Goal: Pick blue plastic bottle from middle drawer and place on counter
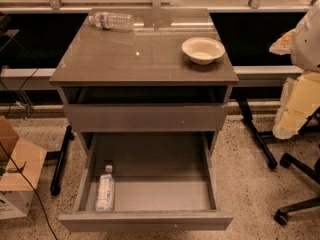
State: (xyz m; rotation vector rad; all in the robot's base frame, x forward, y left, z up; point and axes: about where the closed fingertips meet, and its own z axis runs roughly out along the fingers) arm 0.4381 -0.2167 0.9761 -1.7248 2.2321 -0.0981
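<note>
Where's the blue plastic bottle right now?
In the camera view, the blue plastic bottle lies in the open middle drawer, beside its left wall near the front, cap toward the back. The hand is in view.

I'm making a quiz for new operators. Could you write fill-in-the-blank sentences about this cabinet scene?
1. The blue plastic bottle lies in the middle drawer, which is pulled ____.
2. On the counter, the longer clear bottle lies on its ____.
3. The white bowl on the counter is ____.
4. The gripper hangs at the picture's ____ edge, away from the drawer.
Missing words: open; side; empty; right.
</note>
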